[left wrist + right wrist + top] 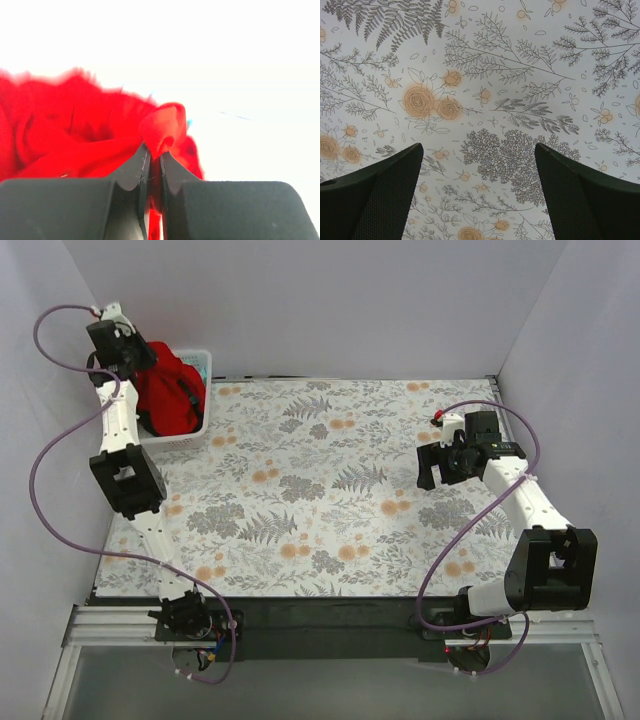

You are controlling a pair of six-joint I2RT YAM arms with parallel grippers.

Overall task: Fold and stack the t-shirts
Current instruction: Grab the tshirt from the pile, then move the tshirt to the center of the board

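Note:
A bright red t-shirt (168, 390) hangs bunched over the white mesh basket (196, 430) at the far left. My left gripper (130, 352) is raised above the basket and shut on a fold of the red t-shirt (162, 127), pinched between the two black fingers (134, 170). A sliver of teal cloth (199, 367) shows in the basket behind the red one. Some black cloth shows. My right gripper (437, 468) hovers open and empty over the floral cloth at the right; its wrist view shows only the print between its fingers (385, 185).
The grey-and-orange floral-print cloth (320, 490) covers the table. White walls close in the left, back and right sides. The black front rail (320, 615) with both arm bases lies at the near edge. Purple cables loop beside each arm.

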